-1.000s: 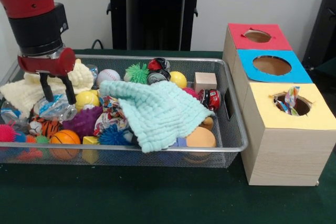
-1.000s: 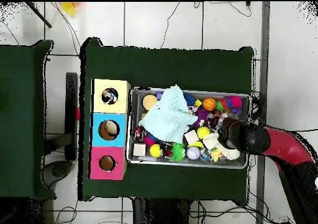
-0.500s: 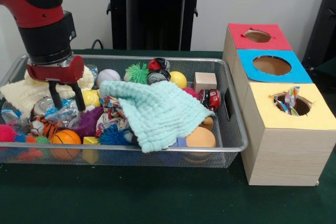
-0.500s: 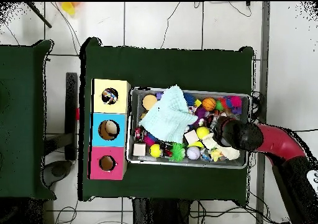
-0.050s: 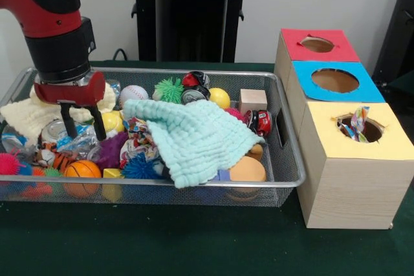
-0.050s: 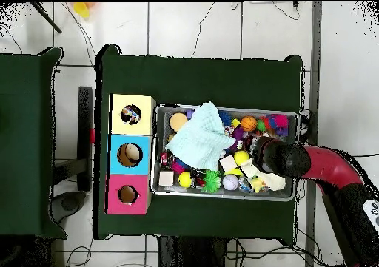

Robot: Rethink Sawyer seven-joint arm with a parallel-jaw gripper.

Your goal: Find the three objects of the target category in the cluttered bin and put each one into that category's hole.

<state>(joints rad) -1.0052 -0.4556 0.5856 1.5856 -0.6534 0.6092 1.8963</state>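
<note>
— Now, the gripper [image 5: 81, 126] sits low at the frame's left, fingers spread apart, nothing visibly held.
— And the targets?
— Hard to say: the mint cloth [image 5: 194, 137] covers the wire bin's [image 5: 288, 140] middle. A wrapper [image 5: 358, 123] pokes from the yellow box's hole [image 5: 362, 128], right.

3 holes [image 5: 335, 80] — 2 cloths [image 5: 194, 135]

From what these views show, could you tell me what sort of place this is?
Most likely a robotics lab: a red arm's gripper works in a wire bin of toys beside a three-hole sorting box, on a green-covered table with cables across tiled floor.
</note>
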